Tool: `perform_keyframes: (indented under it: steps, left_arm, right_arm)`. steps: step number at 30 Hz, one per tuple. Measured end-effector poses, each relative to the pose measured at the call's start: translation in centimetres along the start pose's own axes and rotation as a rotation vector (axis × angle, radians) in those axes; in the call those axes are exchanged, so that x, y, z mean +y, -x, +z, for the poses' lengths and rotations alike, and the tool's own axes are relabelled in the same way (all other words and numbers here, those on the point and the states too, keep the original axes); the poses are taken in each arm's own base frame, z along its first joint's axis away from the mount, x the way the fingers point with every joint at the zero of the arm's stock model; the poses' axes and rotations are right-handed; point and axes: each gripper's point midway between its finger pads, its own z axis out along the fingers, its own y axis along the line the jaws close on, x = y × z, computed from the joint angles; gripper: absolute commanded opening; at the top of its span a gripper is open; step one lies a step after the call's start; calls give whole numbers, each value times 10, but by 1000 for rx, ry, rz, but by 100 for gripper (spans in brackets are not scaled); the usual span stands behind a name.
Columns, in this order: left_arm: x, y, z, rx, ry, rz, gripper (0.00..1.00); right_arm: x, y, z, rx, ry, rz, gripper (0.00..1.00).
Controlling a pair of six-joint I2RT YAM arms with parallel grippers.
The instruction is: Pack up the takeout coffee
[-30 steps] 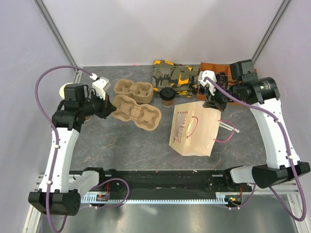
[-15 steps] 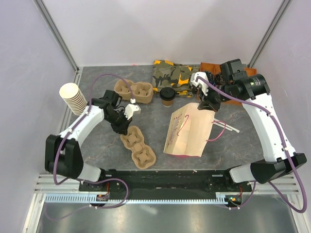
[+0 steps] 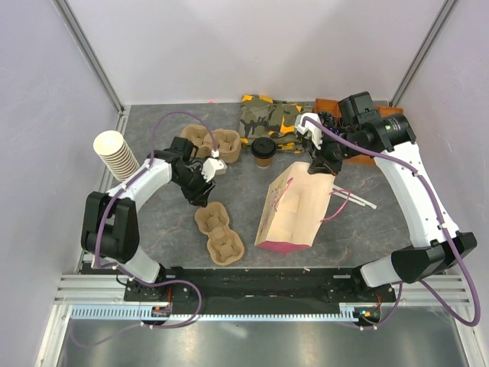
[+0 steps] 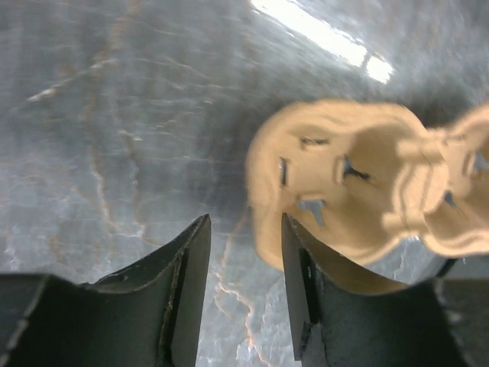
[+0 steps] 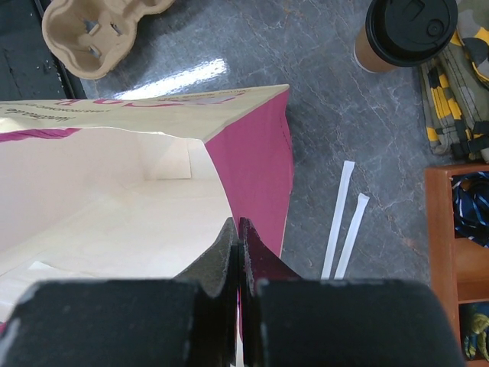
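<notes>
Behind the bag (image 3: 294, 206), off its far-left corner, the coffee (image 3: 263, 151) stands upright on the counter (image 3: 359, 237) with its lid (image 5: 405, 27) on, not yet packed.

The right tool (image 5: 239, 248) is pressed together on the bag's far wall at the rim, and that single pinch holds the mouth open. The left tool (image 4: 244, 260) hangs left of the bag, spread, with nothing between its fingers; a carrier (image 4: 351, 191) lies just past their tips.

The likeliest failure is at the pinch. The bag is thin cream paper with magenta side folds, creased and limp. It leans rather than stands, so a slip or a hard tug could close the mouth or tear the rim.

The coffee looks easy to mishandle too. Its tan paper wall would probably give under a firm squeeze, which might pop the smooth black plastic lid. A grip high on the lid could slide off. Tipping it on the way over the bag's edge risks a spill, if it is full, which I cannot tell.

The carrier is rough moulded pulp, light and lumpy, with slotted round wells. A nudge from the spread fingers would likely skate it across the glossy, stone-patterned counter. Two flat white straws (image 5: 344, 222) lie just right of the bag, and a dragged bag could catch them.
</notes>
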Motion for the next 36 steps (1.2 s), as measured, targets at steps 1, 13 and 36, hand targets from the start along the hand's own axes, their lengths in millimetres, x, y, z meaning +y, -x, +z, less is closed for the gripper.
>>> perform_keyframes:
  steps: [1, 13, 36]
  left_arm:
    - [4, 1, 0, -20, 12, -22, 51]
    - [4, -21, 1, -171, 0, -299, 52]
    - [-3, -30, 9, -239, -46, -440, 43]
  right_arm:
    - [0, 0, 0, 1, -1, 0, 0]
    - [-2, -2, -1, 12, -13, 2, 0]
    - [2, -8, 0, 24, -11, 23, 0]
